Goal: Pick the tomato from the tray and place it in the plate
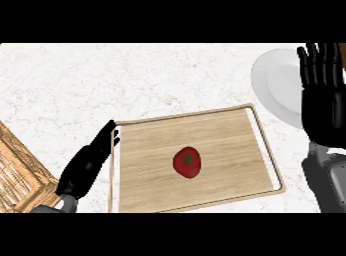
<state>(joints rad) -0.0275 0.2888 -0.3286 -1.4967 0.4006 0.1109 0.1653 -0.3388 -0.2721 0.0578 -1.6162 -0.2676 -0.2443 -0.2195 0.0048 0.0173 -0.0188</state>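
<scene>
Left hand: at 8 o'clock in the view, fingers straight and together, pointing toward 1 o'clock, seen edge-on; grey wrist at the lower edge. Right hand: at 3 o'clock, fingers straight, spread slightly, pointing to 12 o'clock; grey forearm rising from 5 o'clock.

Tabletop: white surface with faint pale-brown marbling, occupying most of the view. Darker brown wooden strips show beyond its edge at the 11 o'clock and 1 o'clock corners.

Wicker basket: positioned at 8 o'clock, resting on the tabletop and cut off by the left edge of the view. Light tan woven slats, set at an angle. Its contents cannot be determined from this view.
</scene>
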